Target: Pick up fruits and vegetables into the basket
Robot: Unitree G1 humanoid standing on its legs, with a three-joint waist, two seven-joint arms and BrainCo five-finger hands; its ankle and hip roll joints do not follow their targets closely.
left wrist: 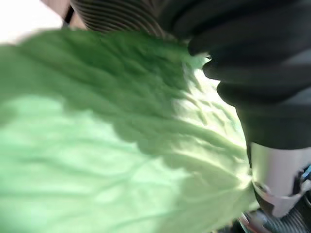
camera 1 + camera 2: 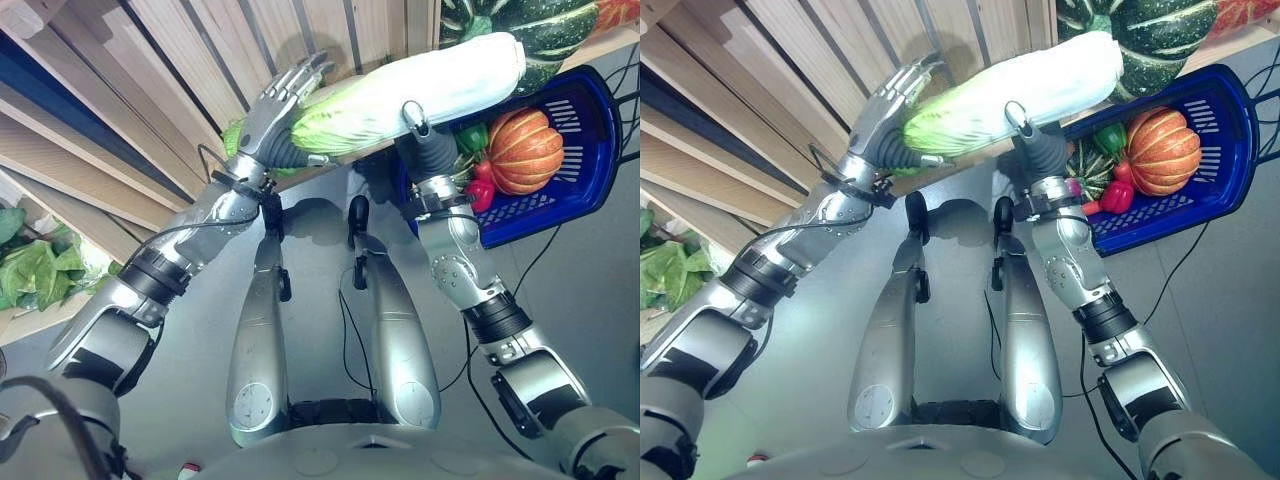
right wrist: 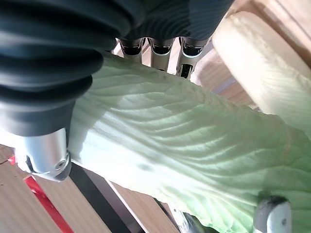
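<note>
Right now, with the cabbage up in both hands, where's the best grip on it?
Likely as held: the cabbage is long and lies level, so take it near both ends from below. The left hand cups the leafy green end, the right hand supports the thick white part. One hand at mid-length would probably let it tip. The basket lies just past the white end.
</note>
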